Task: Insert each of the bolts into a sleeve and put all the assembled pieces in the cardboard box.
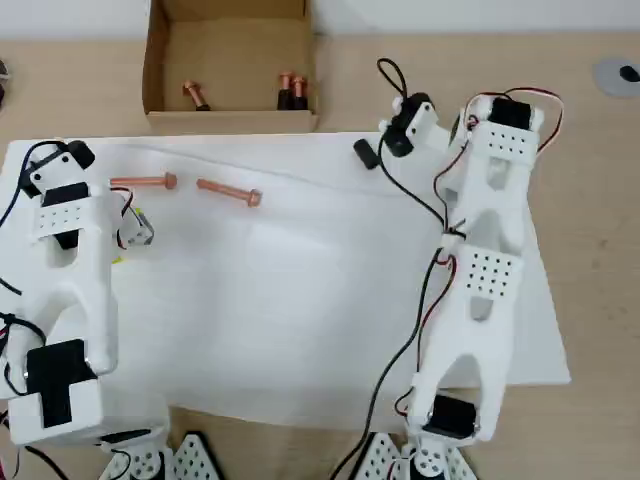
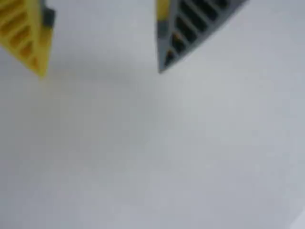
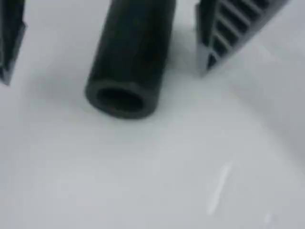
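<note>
Currently the right tool [image 3: 102,76] stands wide open astride the black sleeve [image 3: 128,62]. One finger [image 3: 224,33] is on each side, and a strip of white sheet [image 3: 157,171] shows between finger and barrel, so nothing is gripped yet. The sleeve lies on its side between the fingers, its open bore turned toward the wrist camera. Judgement: this straddle sets up a pinch across the barrel and leaves the bore free to take a bolt. The left tool [image 2: 101,72] is likewise open and empty, fingertips aimed down at bare sheet. In the high view it sits near the first bolt [image 1: 145,182], which lies just beyond its tips. The second bolt [image 1: 230,192] is a little farther out, toward the right arm. Both bolts lie flat and bare, well apart from the sleeve. Judgement: the left tool is placed to pick up a bolt while the right one holds the sleeve. Farthest out from both tools, off the sheet at the far side of the bench [image 1: 600,250], sits the cardboard box [image 1: 153,70]. Inside it are three copper-headed assembled pieces [image 1: 292,92].
</note>
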Robot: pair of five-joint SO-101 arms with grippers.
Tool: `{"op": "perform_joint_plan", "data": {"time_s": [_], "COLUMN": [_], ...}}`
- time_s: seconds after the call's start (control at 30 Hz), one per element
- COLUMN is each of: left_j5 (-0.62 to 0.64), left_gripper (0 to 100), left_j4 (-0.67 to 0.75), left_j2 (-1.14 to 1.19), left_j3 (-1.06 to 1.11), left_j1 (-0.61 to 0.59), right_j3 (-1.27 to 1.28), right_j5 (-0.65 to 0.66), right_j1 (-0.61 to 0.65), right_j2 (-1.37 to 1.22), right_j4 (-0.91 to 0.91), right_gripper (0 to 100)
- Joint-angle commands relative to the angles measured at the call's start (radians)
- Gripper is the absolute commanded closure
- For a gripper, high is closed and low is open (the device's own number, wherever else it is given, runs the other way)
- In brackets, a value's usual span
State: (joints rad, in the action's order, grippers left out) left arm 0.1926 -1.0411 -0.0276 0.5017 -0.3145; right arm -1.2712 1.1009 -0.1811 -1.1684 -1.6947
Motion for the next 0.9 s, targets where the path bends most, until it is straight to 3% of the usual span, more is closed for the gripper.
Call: {"op": "perform_joint_plan", "data": {"time_s": [0.0,0.37,0.87], "left_j5": [-0.006,-0.006,-0.008], "left_gripper": [83,83,83], "left_j4": [0.005,-0.006,-0.006], "left_j2": [-0.008,-0.008,-0.010], "left_j3": [-0.034,-0.035,-0.035], "left_j1": [0.003,0.003,0.003], "right_j3": [-0.007,-0.015,-0.016], "right_j5": [0.008,0.005,-0.006], "right_j1": [0.001,0.001,0.001], "right_j2": [0.005,0.007,0.010], "right_j4": [0.005,0.014,0.006], "right_gripper": [72.2,87.5,89.6]}}
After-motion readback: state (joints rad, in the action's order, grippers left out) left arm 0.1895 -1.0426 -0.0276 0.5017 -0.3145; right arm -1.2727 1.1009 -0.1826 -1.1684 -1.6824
